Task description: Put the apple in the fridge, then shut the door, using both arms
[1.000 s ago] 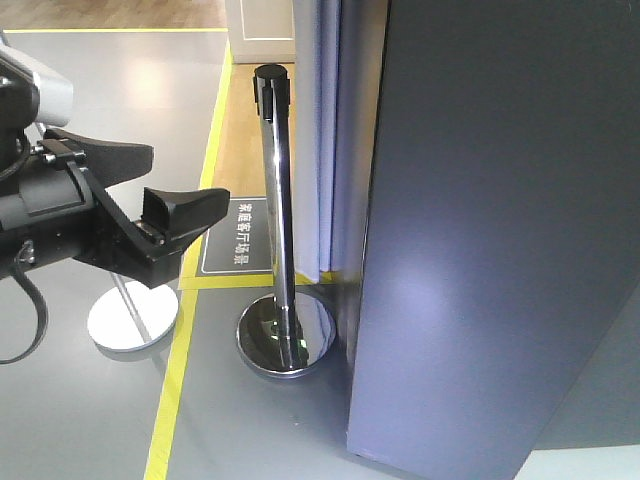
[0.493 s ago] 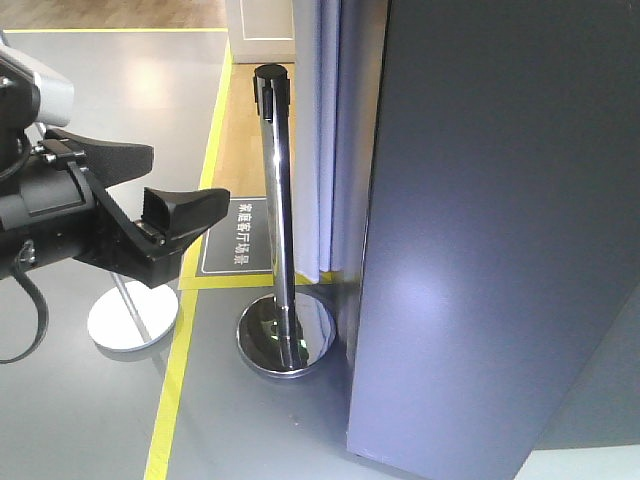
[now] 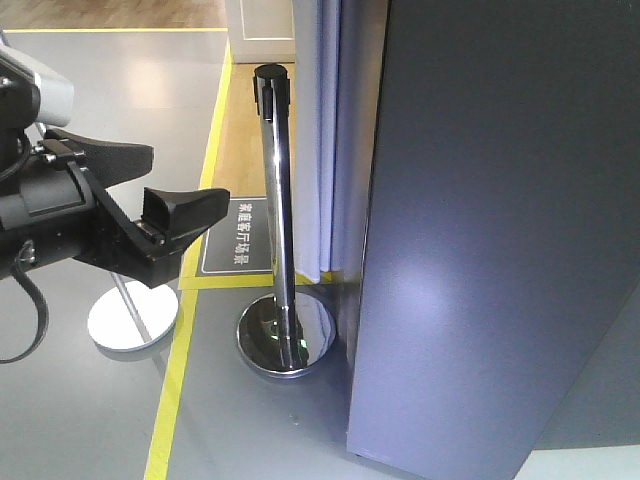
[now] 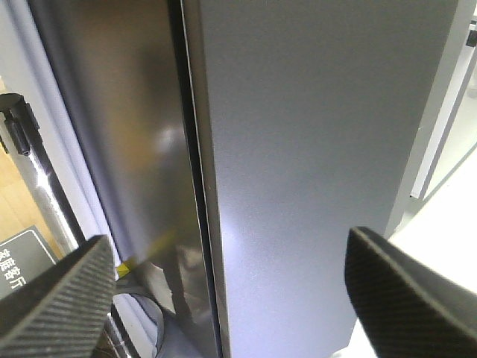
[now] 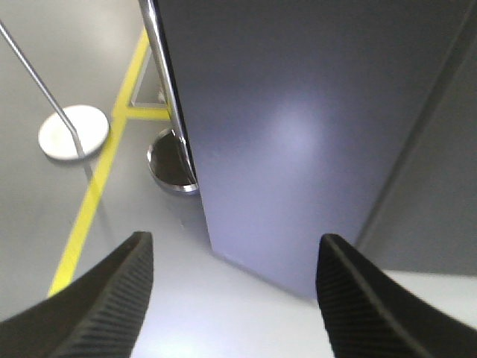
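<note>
Looking from the left of the front view, I see my left gripper (image 3: 165, 190) held out over the grey floor, its black fingers spread apart with nothing between them. Below it stands a white round base (image 3: 132, 316) with a thin slanted rod. A yellow floor line (image 3: 178, 360) runs past it toward me, and a dark floor sign (image 3: 240, 238) with white characters lies just beyond. Next comes a chrome stanchion post (image 3: 279, 200) on a mirrored dome base (image 3: 285, 335), standing just beside the fridge (image 3: 500, 240), with a pale curtain (image 3: 318, 130) behind it. The fridge's dark grey outside fills the right half, its door (image 4: 313, 149) swung open from the body along a thin seam. My left wrist view faces that seam, the pads (image 4: 56, 302) wide at either edge. My right gripper (image 5: 231, 291) is likewise spread wide and holds nothing, pointing at the fridge's lower corner above the floor. The apple appears in none of the views.
</note>
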Available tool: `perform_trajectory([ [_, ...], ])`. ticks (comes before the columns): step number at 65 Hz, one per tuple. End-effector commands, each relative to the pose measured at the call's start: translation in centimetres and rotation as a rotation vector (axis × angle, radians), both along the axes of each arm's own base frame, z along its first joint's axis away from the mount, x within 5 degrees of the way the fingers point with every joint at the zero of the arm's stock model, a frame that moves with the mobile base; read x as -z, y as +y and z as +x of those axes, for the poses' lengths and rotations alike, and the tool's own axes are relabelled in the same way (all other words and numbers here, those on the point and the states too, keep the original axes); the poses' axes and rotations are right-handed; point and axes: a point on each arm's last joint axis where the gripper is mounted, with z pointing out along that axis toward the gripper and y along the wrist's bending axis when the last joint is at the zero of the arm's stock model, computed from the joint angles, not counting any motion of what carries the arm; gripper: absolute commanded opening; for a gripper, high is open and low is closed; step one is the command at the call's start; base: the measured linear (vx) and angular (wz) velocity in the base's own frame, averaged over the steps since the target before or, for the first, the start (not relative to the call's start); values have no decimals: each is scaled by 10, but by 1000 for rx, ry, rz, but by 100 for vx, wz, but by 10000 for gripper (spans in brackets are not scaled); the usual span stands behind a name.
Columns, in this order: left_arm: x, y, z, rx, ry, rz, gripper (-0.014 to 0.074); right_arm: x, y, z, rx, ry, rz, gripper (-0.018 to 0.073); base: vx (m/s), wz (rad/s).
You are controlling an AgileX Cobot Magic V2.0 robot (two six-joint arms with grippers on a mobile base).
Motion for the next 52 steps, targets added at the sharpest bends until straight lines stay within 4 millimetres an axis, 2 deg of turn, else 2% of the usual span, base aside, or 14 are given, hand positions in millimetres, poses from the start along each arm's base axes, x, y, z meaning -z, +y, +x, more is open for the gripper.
perform_trajectory([
  [1, -16, 3, -1, -33, -55, -55, 594, -23, -2, 10, 39, -218, 35, 453, 0, 0],
  [8, -16, 3, -1, -33, -55, -55, 594, -32, -5, 36, 75, -295, 44, 453, 0, 0],
  [27, -16, 3, -1, -33, -55, -55, 594, -59, -18, 163, 129, -305, 11, 453, 0, 0],
  [36, -16, 3, -1, -33, -55, -55, 594, -66, -22, 212, 139, -326, -1, 453, 0, 0],
  [45, -16, 3, -1, -33, -55, -55, 594, -54, -25, 260, 141, -289, -13, 453, 0, 0],
  [52, -16, 3, -1, -33, -55, -55, 594, -44, -27, 287, 145, -274, -16, 453, 0, 0],
])
